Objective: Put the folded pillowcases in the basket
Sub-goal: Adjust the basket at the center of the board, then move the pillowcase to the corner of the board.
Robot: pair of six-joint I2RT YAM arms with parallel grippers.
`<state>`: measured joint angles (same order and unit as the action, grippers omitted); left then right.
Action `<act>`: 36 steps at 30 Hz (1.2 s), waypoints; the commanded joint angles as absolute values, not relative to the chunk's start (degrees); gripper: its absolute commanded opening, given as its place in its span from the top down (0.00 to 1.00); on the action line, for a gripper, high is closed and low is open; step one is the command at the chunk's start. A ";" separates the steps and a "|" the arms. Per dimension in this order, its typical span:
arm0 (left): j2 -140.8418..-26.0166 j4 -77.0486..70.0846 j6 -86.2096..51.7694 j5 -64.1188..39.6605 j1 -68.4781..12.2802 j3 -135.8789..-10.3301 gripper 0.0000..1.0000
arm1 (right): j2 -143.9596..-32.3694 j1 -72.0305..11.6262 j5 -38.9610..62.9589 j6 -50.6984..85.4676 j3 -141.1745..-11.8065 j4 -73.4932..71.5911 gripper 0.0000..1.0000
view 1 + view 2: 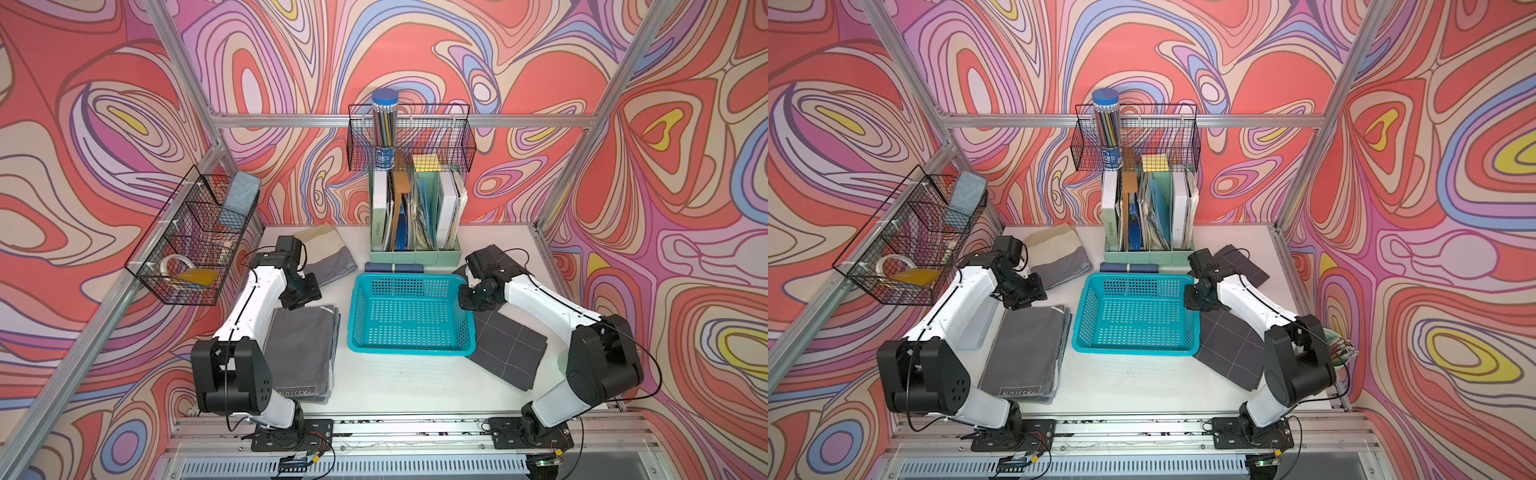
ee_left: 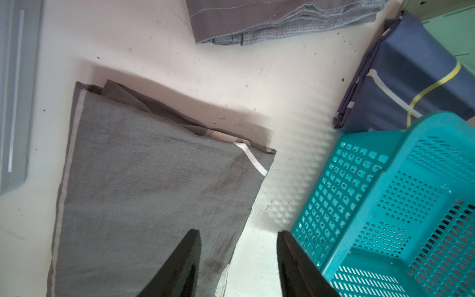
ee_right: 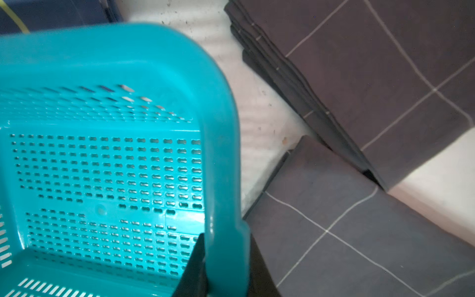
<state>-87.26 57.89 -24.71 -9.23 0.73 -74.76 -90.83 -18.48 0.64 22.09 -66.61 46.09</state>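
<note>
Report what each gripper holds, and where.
Right gripper clamps the basket by its side rim, one finger inside, one outside. Left gripper is open, holding nothing, over the grey pillowcase.

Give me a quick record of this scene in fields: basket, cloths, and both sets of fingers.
basket: turquoise perforated plastic basket, mid-table, nothing inside
left cloth: grey folded pillowcase with printed label, flat on the white table
right cloth: dark folded cloth with thin white grid lines, flat beside basket
left fingers: open, above grey pillowcase's edge, holding nothing
right fingers: shut on the basket's rim
</note>
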 commanded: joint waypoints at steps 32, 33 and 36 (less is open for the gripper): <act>-86.19 55.71 -23.59 -13.93 0.90 -72.86 0.46 | -96.90 -31.19 13.16 27.14 -61.96 43.18 0.62; -86.21 55.59 -23.57 -14.29 0.88 -72.86 0.46 | -96.23 -31.16 11.47 27.58 -61.73 43.15 0.61; -86.10 55.35 -23.72 -14.72 0.87 -72.78 0.46 | -94.45 -30.99 6.93 29.44 -63.13 44.16 0.59</act>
<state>-87.44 55.92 -23.81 -13.54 0.73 -73.52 -96.05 -31.46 11.31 27.44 -62.65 41.10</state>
